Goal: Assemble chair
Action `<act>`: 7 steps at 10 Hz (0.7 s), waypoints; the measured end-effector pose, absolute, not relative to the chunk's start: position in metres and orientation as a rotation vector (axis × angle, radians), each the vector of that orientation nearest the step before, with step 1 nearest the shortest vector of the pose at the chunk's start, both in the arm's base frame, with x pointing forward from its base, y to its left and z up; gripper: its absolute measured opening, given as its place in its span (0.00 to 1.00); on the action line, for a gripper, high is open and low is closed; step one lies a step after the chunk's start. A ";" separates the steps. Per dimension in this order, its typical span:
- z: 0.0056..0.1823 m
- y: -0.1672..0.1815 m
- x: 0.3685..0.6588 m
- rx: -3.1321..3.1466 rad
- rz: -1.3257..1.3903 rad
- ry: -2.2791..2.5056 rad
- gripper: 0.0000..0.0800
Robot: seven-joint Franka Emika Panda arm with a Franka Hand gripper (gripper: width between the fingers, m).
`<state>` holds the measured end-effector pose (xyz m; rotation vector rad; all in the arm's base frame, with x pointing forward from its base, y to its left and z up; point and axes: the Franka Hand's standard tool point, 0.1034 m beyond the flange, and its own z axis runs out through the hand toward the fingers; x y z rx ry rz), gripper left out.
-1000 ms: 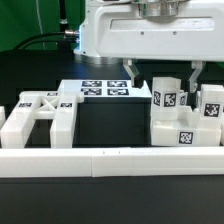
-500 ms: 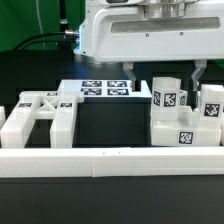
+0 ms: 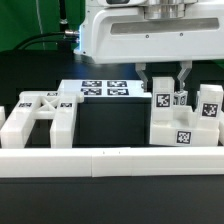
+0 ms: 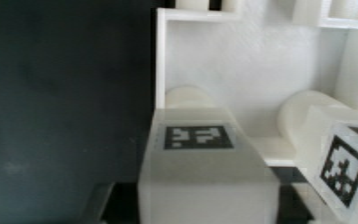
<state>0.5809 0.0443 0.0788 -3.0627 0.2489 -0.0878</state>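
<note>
The chair lies in loose white parts. One square post (image 3: 163,103) with a marker tag stands upright on the exterior view's right, and my gripper (image 3: 164,82) is shut on its upper end, a finger against each side. In the wrist view the same post (image 4: 201,150) fills the space between my dark fingers (image 4: 126,200). A second tagged post (image 3: 210,104) stands just beside it, also seen from the wrist (image 4: 341,150). Both rise behind a chunky tagged slab (image 3: 185,134). A frame-shaped chair part (image 3: 38,115) lies on the exterior view's left.
The marker board (image 3: 104,88) lies flat behind the middle. A long low white rail (image 3: 110,160) runs across the front. The black table surface (image 3: 110,122) shows between the left frame part and the right group.
My fingers stood wide apart on either side of the post in both earlier frames. They have now closed inward onto its sides. The post has turned and the slab has shifted slightly; the other parts have not moved.
</note>
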 end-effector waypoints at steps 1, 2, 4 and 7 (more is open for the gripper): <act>0.079 0.044 0.581 -3.063 -0.088 0.247 0.36; 0.079 0.044 0.581 -3.062 -0.088 0.255 0.36; 0.078 0.045 0.580 -2.986 -0.067 0.665 0.36; 0.077 0.046 0.581 -2.762 -0.039 1.264 0.36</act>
